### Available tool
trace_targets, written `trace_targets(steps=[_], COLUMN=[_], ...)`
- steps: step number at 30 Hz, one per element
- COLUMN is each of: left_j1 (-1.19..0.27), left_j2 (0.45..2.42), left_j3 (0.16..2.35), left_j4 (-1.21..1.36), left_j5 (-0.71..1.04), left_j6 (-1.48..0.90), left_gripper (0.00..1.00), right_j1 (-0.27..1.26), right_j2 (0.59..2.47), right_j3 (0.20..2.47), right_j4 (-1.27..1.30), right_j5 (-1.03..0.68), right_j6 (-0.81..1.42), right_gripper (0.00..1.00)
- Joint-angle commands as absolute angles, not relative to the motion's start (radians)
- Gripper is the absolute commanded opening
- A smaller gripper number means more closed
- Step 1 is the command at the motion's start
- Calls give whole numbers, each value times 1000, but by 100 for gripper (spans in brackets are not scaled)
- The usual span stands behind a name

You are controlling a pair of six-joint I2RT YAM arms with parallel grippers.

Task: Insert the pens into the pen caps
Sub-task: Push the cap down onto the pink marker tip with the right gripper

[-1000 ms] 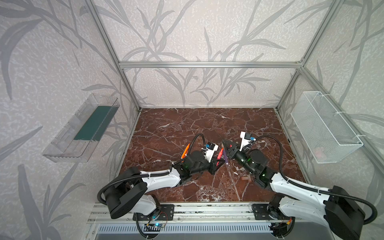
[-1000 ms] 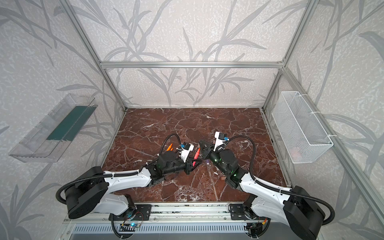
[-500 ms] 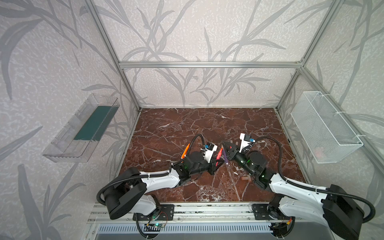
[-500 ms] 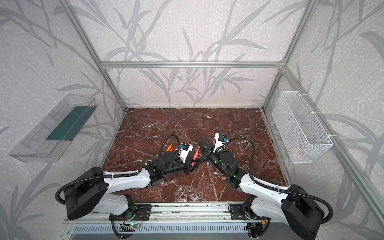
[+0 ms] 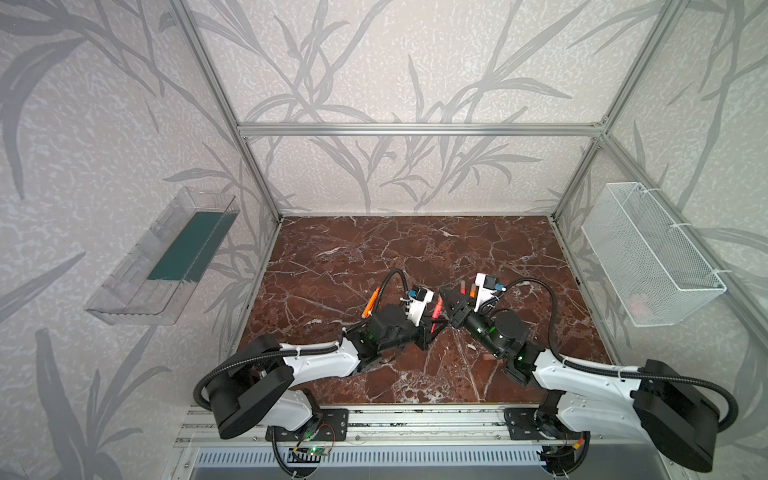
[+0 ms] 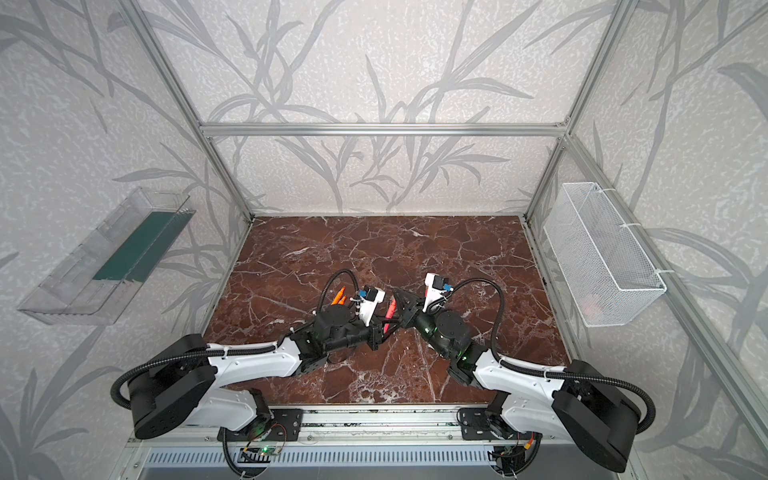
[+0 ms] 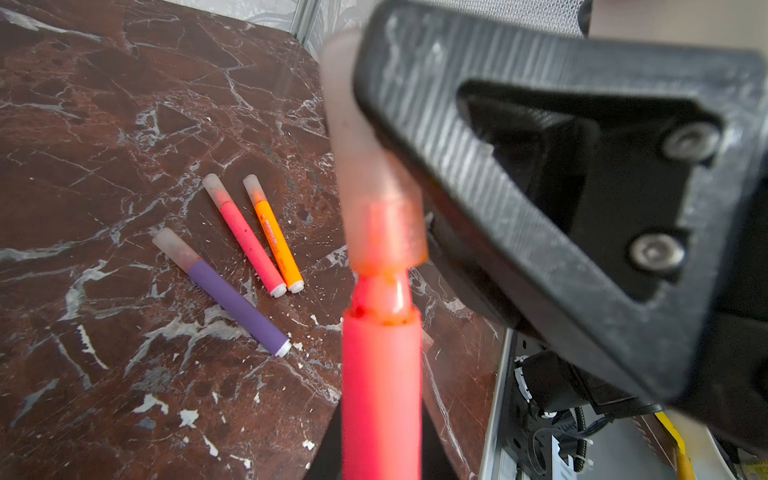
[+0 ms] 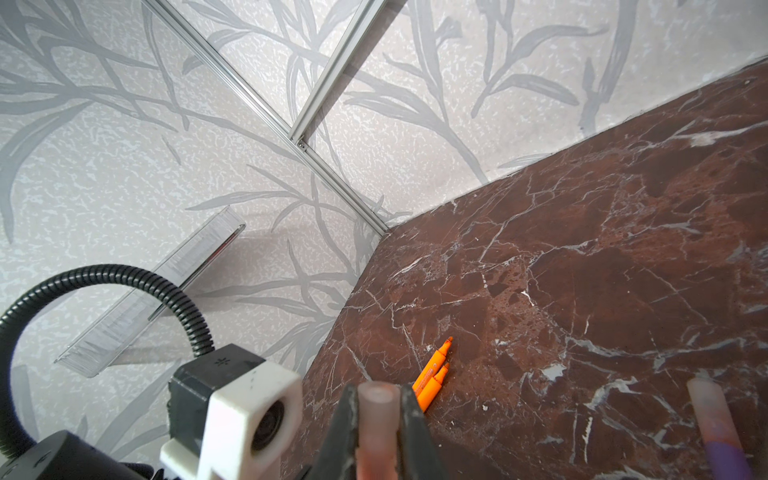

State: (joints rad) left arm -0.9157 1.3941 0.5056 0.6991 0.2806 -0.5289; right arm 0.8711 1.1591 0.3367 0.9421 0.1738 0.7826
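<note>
Meeting above the counter (image 5: 332,257), left pincer (image 5: 429,329) clamps a pink pen (image 7: 380,395), right pincer (image 8: 377,419) a cap (image 8: 375,397); far edge open; orange pens (image 8: 434,370) alongside.

Arms reaching inward; left pincer (image 5: 431,330), right pincer (image 8: 378,401) clamped, tips close.

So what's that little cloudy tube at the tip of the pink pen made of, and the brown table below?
The short cloudy pinkish pen cap looks like frosted translucent plastic: the tip of the slim pink-red marker pen shows dimly through it. The brown white-veined tabletop looks like smooth marble, by its irregular veins, though it could be a printed marble-look sheet.
</note>
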Motion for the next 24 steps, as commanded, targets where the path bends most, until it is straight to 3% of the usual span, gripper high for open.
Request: trace_targets(steps=[1, 13, 24], left_j1=[-915, -903, -888], left_j2=[1382, 1362, 1298], left_j3=[485, 428, 398], left_j4=[839, 1010, 994], left_j5=[245, 322, 344], left_j6=[-573, -618, -613], left_gripper=[0, 0, 0], right_j1=[913, 959, 981], right_j2=[1179, 1215, 1205], right_j3=[317, 334, 338], right_j4=[1016, 1038, 999], right_j5=[163, 77, 133], right_j6=[782, 791, 758], right_gripper=[0, 2, 21])
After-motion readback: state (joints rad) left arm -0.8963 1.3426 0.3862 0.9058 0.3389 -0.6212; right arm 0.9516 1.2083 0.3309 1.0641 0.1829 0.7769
